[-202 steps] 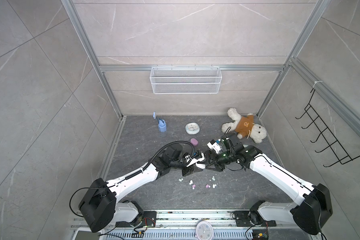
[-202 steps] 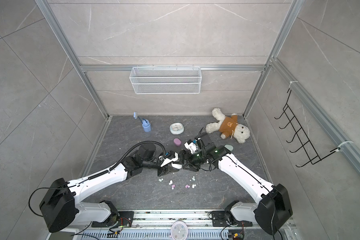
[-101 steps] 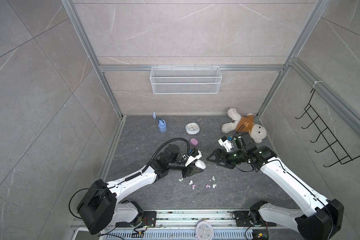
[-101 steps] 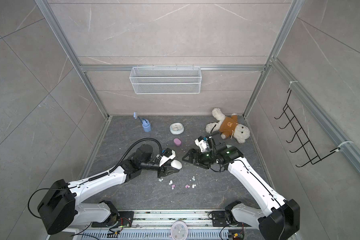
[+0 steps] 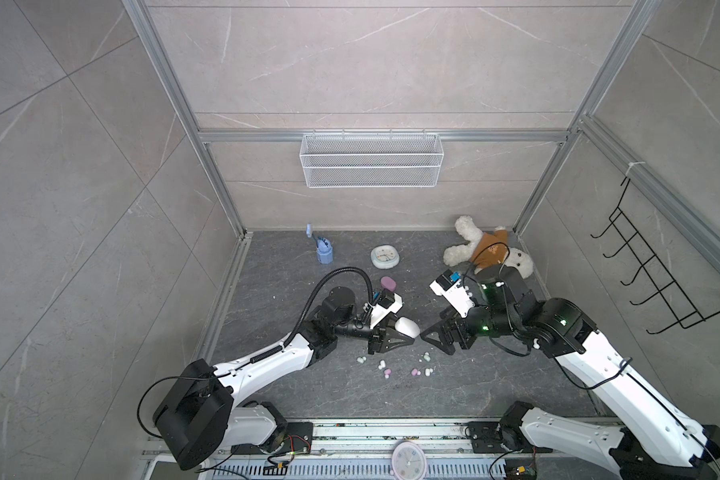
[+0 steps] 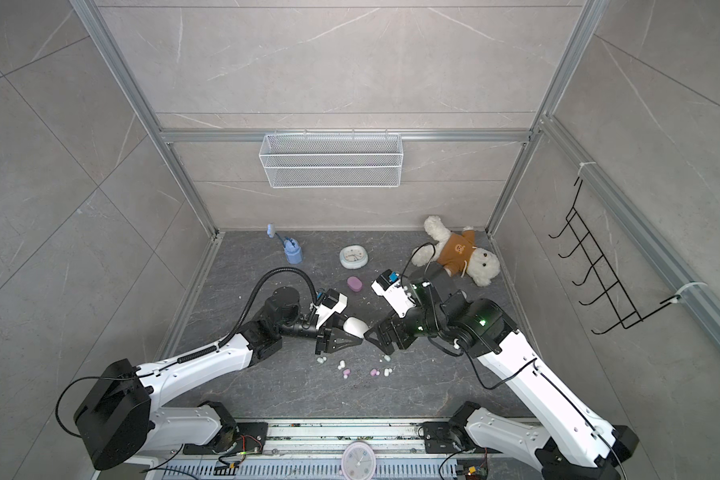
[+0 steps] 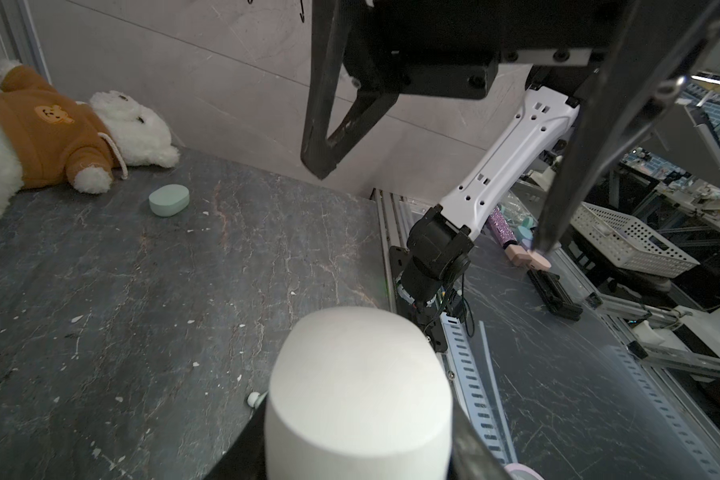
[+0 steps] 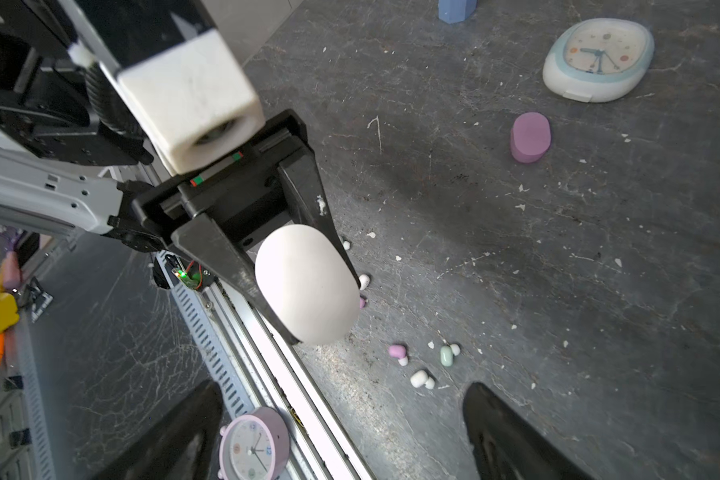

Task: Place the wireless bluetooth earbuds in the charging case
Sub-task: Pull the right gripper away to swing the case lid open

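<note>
My left gripper (image 5: 407,333) is shut on a closed white egg-shaped charging case (image 5: 408,326), held well above the floor; the case fills the left wrist view (image 7: 358,395) and shows in the right wrist view (image 8: 306,282). A short way to its right, my right gripper (image 5: 436,341) stands open and empty, facing the case; its fingertips (image 8: 489,401) frame the case in the right wrist view. Several pastel earbuds lie loose on the floor below both grippers: pink (image 8: 396,351), mint (image 8: 446,355), white (image 8: 419,378), and more in both top views (image 5: 382,365) (image 6: 374,372).
A pink case (image 5: 388,283) lies behind the grippers and a mint case (image 7: 169,200) near the teddy bear (image 5: 487,253). A small clock (image 5: 385,256) and a blue item (image 5: 324,251) sit at the back. A pink clock (image 8: 253,446) rests on the front rail.
My right gripper, which was up against the white case, has drawn back to the right and opened wider. The left gripper still holds the case, shifted slightly right.
</note>
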Controlling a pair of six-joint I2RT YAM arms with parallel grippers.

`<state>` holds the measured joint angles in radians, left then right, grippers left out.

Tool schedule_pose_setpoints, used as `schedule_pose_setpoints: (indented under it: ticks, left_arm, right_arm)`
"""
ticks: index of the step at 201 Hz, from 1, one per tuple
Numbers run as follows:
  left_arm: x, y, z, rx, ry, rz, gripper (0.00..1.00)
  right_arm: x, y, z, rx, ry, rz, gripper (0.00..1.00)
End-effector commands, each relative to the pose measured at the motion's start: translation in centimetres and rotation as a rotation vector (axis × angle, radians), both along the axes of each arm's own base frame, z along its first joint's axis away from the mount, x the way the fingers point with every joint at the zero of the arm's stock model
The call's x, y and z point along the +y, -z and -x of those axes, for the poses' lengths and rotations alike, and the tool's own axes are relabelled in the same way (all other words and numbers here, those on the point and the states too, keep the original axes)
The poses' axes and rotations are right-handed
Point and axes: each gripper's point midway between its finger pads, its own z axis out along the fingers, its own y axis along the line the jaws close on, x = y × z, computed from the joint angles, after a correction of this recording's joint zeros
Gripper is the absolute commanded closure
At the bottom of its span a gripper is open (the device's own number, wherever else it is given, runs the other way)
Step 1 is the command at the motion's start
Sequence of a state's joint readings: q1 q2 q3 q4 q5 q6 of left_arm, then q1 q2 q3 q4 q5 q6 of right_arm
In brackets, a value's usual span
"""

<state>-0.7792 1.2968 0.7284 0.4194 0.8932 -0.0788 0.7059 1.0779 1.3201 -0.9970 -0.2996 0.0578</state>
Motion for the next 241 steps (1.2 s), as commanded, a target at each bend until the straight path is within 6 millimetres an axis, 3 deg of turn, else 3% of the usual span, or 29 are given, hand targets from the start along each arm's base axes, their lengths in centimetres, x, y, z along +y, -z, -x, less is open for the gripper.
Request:
schedule_pose_setpoints:
  ticks: [1,39,106,165,241]
  left_arm:
    - [0.0,-2.6,0.7,-0.031,0.057,0.076,0.72]
    - [0.1,-2.7,1.1,-0.043,0.066,0.075,0.72]
    - [0.4,-2.8,1.7,-0.066,0.073,0.075,0.72]
    - [0.4,-2.8,2.2,-0.075,0.085,0.07,0.72]
    - [0.6,-3.0,2.5,-0.08,0.082,0.069,0.72]
  right_arm:
    - [0.2,0.8,-0.4,-0.056,-0.03,0.122,0.07]
    - [1.2,1.5,-1.0,-0.067,-0.032,0.169,0.08]
    - [0.6,1.9,-2.1,-0.069,0.045,0.206,0.08]
    - [0.0,0.4,-2.8,-0.1,0.116,0.176,0.08]
    - [-0.8,-0.2,-3.4,-0.102,0.18,0.173,0.08]
